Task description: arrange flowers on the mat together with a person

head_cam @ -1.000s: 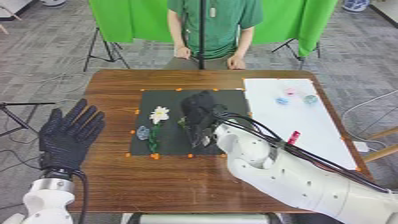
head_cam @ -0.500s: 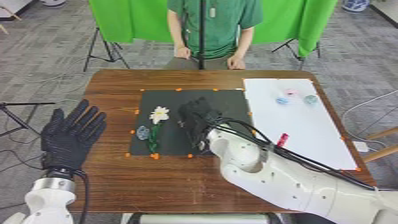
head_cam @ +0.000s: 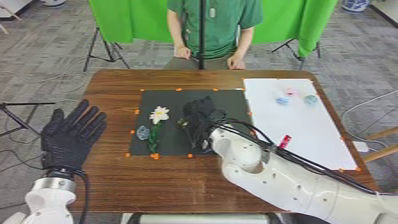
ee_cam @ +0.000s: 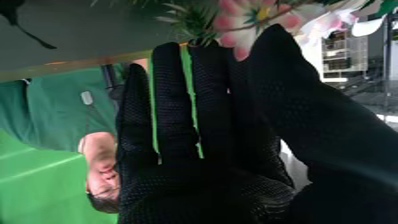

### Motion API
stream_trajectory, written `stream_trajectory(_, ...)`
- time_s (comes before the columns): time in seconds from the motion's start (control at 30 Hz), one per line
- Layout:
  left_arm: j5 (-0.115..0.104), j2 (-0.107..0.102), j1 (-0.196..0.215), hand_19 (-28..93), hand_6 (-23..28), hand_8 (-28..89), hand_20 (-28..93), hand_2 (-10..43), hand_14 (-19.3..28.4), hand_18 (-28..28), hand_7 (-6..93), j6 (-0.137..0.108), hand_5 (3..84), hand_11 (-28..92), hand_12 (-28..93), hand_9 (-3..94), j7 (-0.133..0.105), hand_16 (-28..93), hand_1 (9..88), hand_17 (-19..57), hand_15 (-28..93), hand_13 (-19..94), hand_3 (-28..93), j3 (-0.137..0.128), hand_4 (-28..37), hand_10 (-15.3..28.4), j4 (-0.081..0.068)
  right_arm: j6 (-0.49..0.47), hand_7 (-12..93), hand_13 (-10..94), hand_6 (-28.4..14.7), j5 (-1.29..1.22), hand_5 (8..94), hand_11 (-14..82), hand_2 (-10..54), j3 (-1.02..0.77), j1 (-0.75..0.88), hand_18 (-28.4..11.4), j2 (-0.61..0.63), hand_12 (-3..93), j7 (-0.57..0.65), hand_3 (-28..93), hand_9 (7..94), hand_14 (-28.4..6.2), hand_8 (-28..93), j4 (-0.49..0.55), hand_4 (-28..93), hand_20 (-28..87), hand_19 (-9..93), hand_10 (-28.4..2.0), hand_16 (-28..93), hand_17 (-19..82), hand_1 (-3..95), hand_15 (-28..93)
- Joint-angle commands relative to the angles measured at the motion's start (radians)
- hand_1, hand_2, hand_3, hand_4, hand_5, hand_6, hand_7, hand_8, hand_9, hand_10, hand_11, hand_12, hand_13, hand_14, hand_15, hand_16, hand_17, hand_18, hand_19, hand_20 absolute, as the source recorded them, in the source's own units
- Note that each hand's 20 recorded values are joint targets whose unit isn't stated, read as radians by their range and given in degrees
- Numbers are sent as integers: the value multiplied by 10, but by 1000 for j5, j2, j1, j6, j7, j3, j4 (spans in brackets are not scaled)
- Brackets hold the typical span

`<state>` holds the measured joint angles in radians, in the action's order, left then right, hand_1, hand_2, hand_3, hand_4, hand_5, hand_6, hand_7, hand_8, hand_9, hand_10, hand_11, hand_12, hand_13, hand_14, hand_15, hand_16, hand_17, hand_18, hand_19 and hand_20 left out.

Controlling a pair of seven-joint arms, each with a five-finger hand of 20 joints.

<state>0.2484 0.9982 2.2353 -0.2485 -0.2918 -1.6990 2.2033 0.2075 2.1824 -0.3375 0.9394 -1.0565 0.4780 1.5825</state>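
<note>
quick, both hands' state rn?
Black-gloved left hand: open, fingers spread.
Black-gloved right hand: open, fingers straight, near a pink-and-white flower.

Head view, right wrist view: you can read no text, label, brand, number or sign on anything.
</note>
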Motion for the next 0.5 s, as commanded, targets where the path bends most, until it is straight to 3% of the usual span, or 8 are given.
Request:
stream_trajectory(0.03,-12,0,17,306,77,-88,113,181,152,138,103,13,430,175,92,360,3,-55,215,-59,279,250,685,-6,-283,142,-7,-31,312,395,14,-1,521,223,-95,-56,25,-158,46,186,-15,824,532,-106,-189,62,-283,50,550,-104,174,130,469,365)
stream_trajectory(0.27,-12,4,19,304,75,-87,113,182,152,138,104,25,428,174,92,359,-8,-55,213,-59,278,250,684,-11,-283,143,-3,-104,273,369,-1,-69,480,196,-95,-246,131,-162,107,186,-81,815,492,-118,-169,190,-283,45,536,-127,167,113,436,352)
stream_trajectory(0.4,-14,6,24,304,75,-87,113,181,152,138,103,26,427,173,91,359,-18,-54,211,-59,276,250,687,-23,-283,142,1,-110,243,342,-16,-234,451,168,-90,-467,279,-162,161,186,-153,814,454,-128,-152,304,-282,46,530,-145,167,109,388,332)
stream_trajectory(0.5,-15,9,38,304,75,-87,113,181,150,138,102,29,427,171,90,358,-30,-55,213,-59,272,251,683,-38,-283,141,8,-118,201,310,-35,-446,422,141,-5,-631,388,-161,192,186,-213,796,420,-140,-127,370,-270,45,512,-161,164,103,314,297)
